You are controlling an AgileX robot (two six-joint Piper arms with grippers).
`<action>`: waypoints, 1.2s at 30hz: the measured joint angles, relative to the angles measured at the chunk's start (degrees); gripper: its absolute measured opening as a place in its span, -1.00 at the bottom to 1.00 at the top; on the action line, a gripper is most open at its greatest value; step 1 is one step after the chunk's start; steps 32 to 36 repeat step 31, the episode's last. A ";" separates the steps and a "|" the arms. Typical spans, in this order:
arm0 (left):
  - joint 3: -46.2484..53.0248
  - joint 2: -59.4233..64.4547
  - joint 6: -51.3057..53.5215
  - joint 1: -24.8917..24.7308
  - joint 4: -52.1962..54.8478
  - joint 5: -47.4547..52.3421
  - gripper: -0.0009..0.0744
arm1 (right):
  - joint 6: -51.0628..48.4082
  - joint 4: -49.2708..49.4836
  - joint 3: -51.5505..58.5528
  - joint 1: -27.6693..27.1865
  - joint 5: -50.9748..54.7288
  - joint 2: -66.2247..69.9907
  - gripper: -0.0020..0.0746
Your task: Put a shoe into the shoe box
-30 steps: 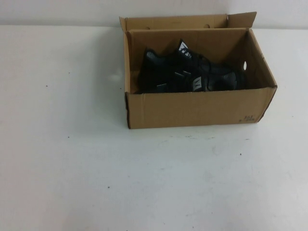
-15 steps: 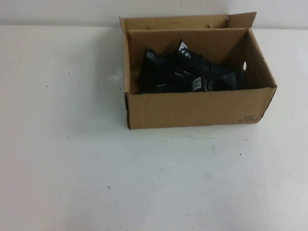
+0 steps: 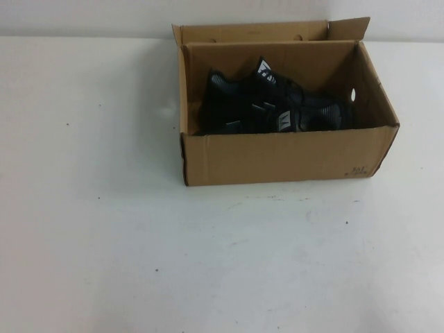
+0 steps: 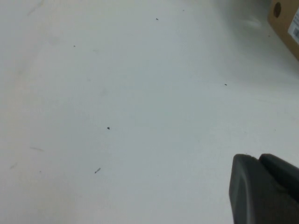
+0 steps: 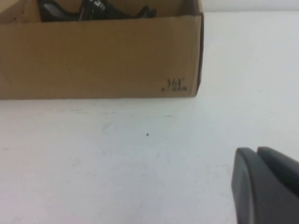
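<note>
The brown cardboard shoe box (image 3: 277,157) stands open at the back middle of the white table. Black sneakers (image 3: 274,107) lie inside it, one partly over the other; how many I cannot tell for sure. Neither arm shows in the high view. My left gripper (image 4: 258,157) is shut and empty, low over bare table, with a corner of the box (image 4: 284,22) far from it. My right gripper (image 5: 256,150) is shut and empty, on the near side of the box's front wall (image 5: 93,56). A bit of a shoe (image 5: 96,9) shows over that wall.
The box's back flap (image 3: 250,32) stands upright, and an oval hole (image 3: 352,94) is in its right wall. White table (image 3: 139,243) lies on the left and in front of the box.
</note>
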 joint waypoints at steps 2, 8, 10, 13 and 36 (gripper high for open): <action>0.00 0.00 0.00 0.00 0.00 0.00 -0.98 | 0.00 1.25 2.10 0.00 -1.18 0.00 -0.99; 0.00 0.00 -0.11 0.00 0.00 0.00 -0.98 | 0.00 0.54 2.55 0.00 2.45 0.00 -0.99; 0.00 0.00 -0.11 0.00 0.00 0.00 -0.98 | 0.00 0.54 2.55 0.00 2.45 -0.14 -0.99; 0.00 0.00 -0.11 0.00 0.00 0.00 -0.98 | 0.00 0.81 2.55 0.00 2.45 -0.14 -0.99; 0.00 0.00 -0.11 0.00 0.00 0.00 -0.98 | 0.00 1.01 2.55 0.00 2.45 -0.14 -0.99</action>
